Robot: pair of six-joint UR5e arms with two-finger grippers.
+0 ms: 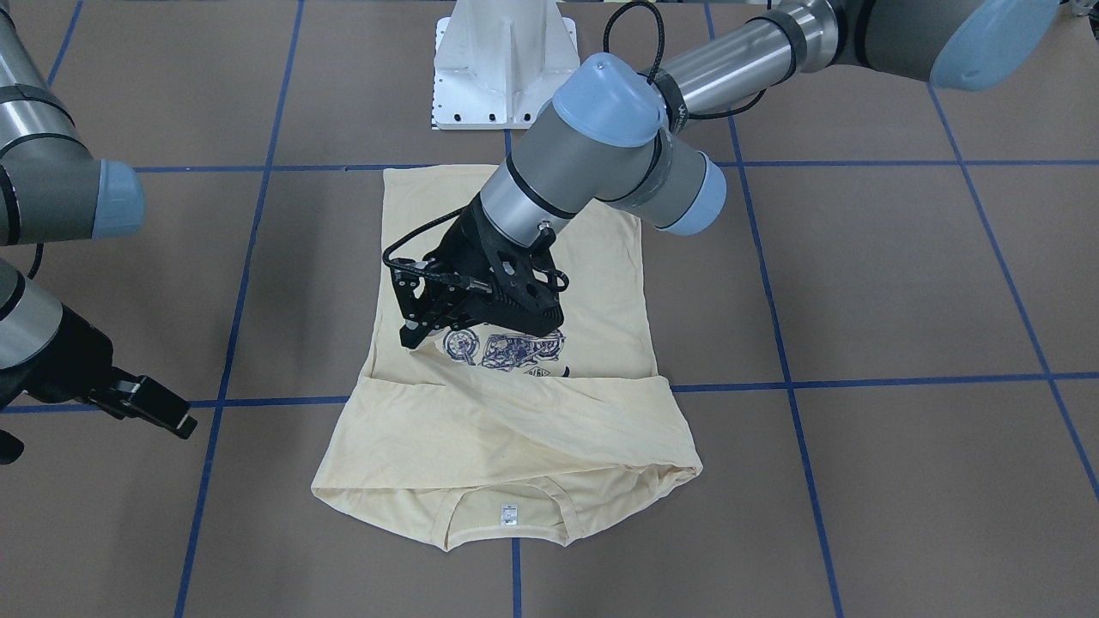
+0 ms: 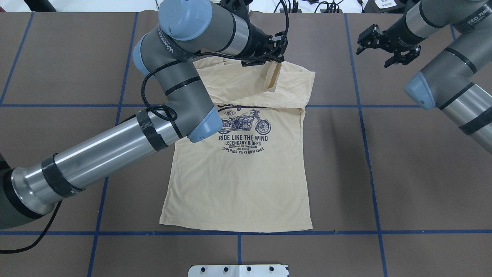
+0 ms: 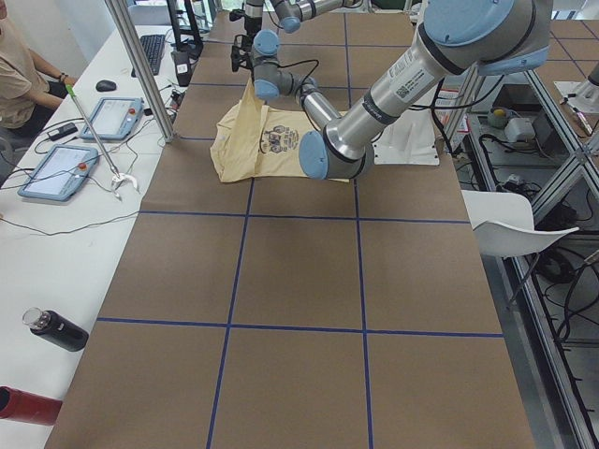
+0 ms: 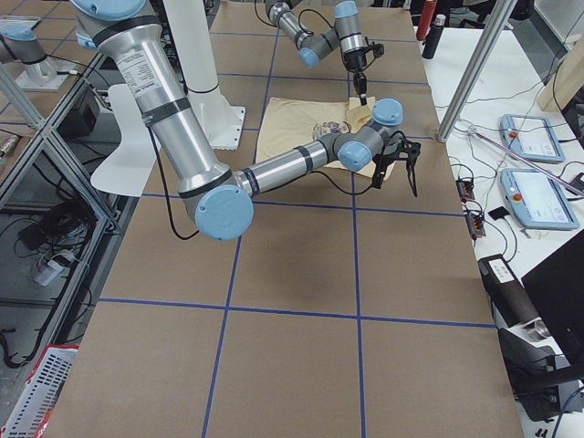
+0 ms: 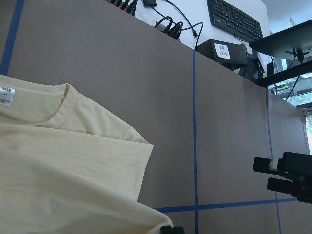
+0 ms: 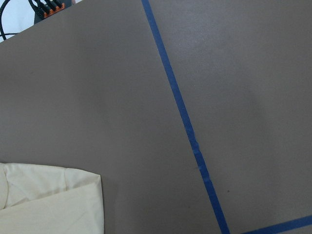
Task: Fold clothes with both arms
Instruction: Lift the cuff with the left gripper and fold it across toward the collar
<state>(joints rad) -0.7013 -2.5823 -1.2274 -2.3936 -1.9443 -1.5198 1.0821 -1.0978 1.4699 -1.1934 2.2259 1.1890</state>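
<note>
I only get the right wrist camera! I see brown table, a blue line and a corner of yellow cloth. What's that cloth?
Observer: It's a cream-yellow T-shirt spread on the table, with a navy motorcycle print on its front.
Operator: Cool! Is anything holding it?
Observer: Yes, the left gripper pinches one sleeve and holds it up over the collar end.
Operator: And my gripper?
Observer: The right gripper hangs open beside the shirt, over bare table, touching nothing.
</note>
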